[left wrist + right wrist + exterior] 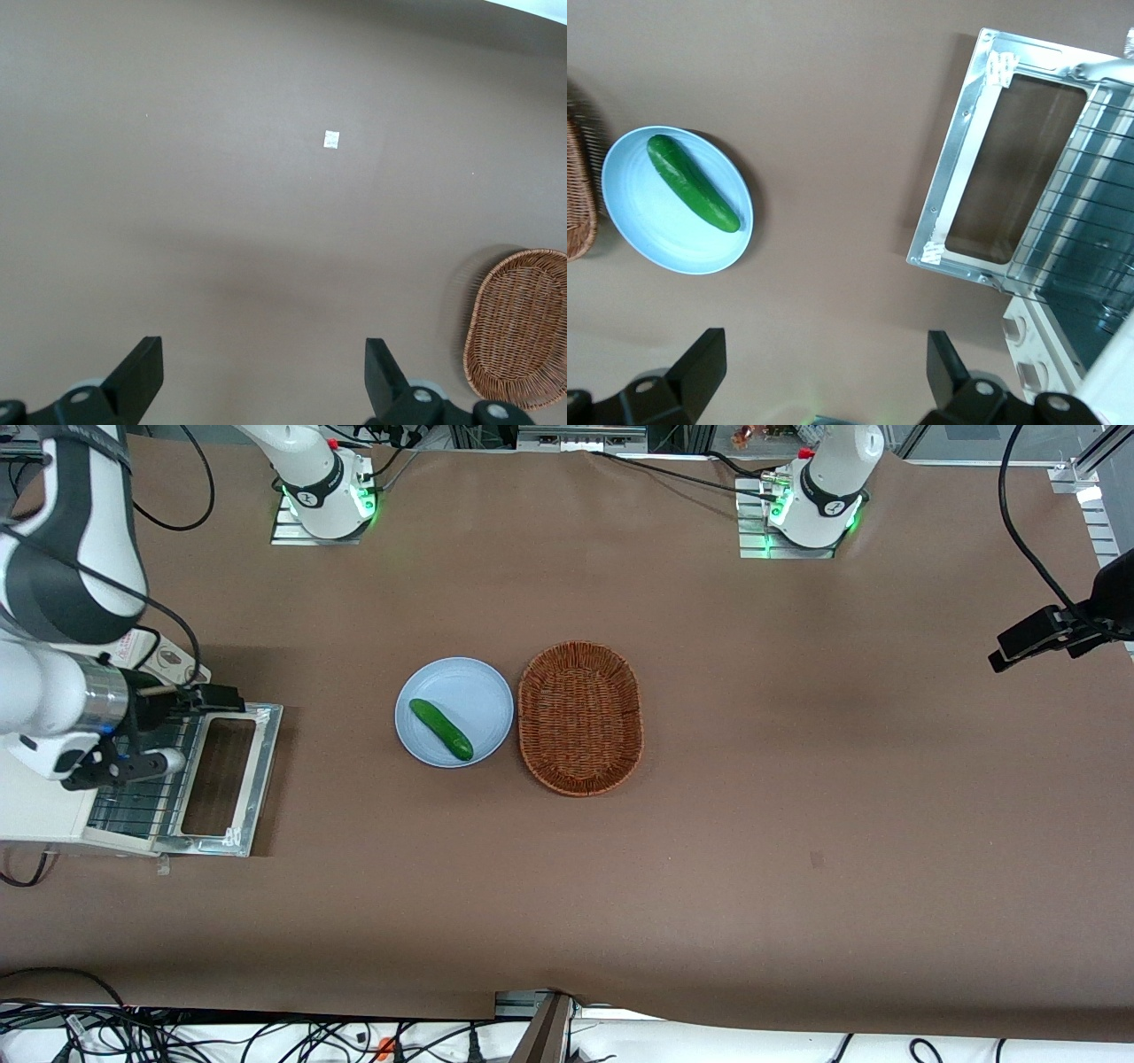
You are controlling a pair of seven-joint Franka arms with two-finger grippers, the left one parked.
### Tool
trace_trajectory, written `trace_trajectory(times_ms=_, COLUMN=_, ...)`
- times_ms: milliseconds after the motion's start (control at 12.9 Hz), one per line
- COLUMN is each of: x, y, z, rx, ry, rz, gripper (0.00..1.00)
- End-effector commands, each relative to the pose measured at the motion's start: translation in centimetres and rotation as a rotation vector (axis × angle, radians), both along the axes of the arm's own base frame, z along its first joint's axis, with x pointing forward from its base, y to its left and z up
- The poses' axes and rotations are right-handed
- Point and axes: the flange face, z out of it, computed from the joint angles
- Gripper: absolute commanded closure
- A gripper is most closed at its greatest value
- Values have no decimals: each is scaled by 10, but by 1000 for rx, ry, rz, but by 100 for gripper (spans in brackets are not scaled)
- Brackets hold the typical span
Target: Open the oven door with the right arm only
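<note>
**Door already down, arm free of it**

The door (pixel 229 779) lies flat in front of the oven (pixel 40 806), inner metal face up, rack (pixel 1076 221) exposed. The gripper (pixel 819 376) hangs above the oven, jaws spread, holding nothing. Little seems left.

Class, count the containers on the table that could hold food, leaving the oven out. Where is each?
2: a blue plate holding a cucumber, and beside it, toward the parked arm's end, a wicker basket. The gripper hangs over the oven, fingers open.
</note>
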Motion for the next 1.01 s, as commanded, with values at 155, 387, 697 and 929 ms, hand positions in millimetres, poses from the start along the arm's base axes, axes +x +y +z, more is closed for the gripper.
trace_trajectory(times_ms=155, x=-10, y=-14, z=53, rx=-38, ry=-22, rz=3, gripper=0)
trace_trajectory(times_ms=387, x=-36, y=-21, z=97, rx=-49, ry=-74, rz=-12, gripper=0)
trace_trajectory(times_ms=697, x=-63, y=-27, z=120, rx=-133, ry=-65, rz=-181, gripper=0)
trace_trajectory(times_ms=929, x=-72, y=-40, z=124, rx=-135, ry=-55, rz=-204, gripper=0)
